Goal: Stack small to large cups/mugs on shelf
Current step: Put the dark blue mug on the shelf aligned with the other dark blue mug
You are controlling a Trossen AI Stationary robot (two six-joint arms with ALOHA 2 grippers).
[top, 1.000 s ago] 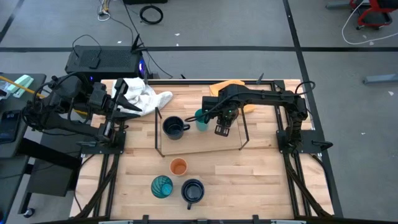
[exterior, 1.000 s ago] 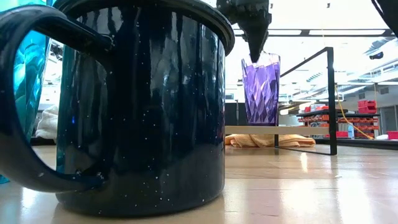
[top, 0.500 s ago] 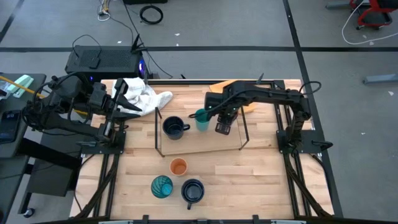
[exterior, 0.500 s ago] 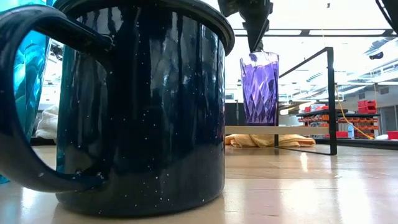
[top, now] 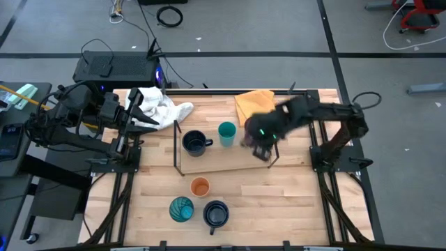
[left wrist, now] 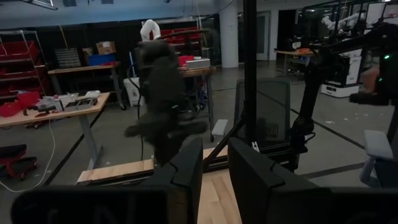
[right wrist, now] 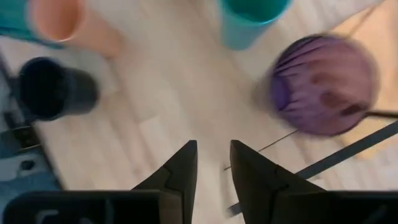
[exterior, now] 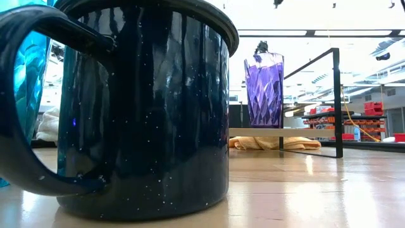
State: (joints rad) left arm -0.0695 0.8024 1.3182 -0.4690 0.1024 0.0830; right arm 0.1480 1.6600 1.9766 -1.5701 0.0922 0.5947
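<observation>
**A:** Which way does each thing point, biggest first?

**B:** The shelf (top: 223, 162) has its long axis running side to side across the table. The right gripper (right wrist: 212, 144) hangs over one end of it. The left gripper (left wrist: 214, 142) is well off past the other end, at the table's edge.

**A:** And the vessels?

**B:** All stand upright, mouths up. One navy mug (top: 194, 143) sits at the end of the shelf far from the right gripper, its handle pointing along the board towards that gripper. The second navy mug (top: 217, 214) is on the tabletop, well apart from both grippers. The patterned teal tumbler (top: 181, 208) stands just beside it.

**A:** The purple one?

**B:** The purple tumbler (exterior: 264, 88) stands on the shelf board with its long axis vertical. It is below the right gripper and off to one side of the fingers, not between them. The teal cup (top: 226, 132) is on the shelf between the right gripper and the shelf mug. The orange cup (top: 200, 186) is on the table in front of the shelf.

**A:** The grip?

**B:** The right gripper's fingers (right wrist: 180, 163) stand a narrow gap apart, holding and touching nothing. The left gripper's fingers stand the same way, a narrow gap with nothing in it.
</observation>
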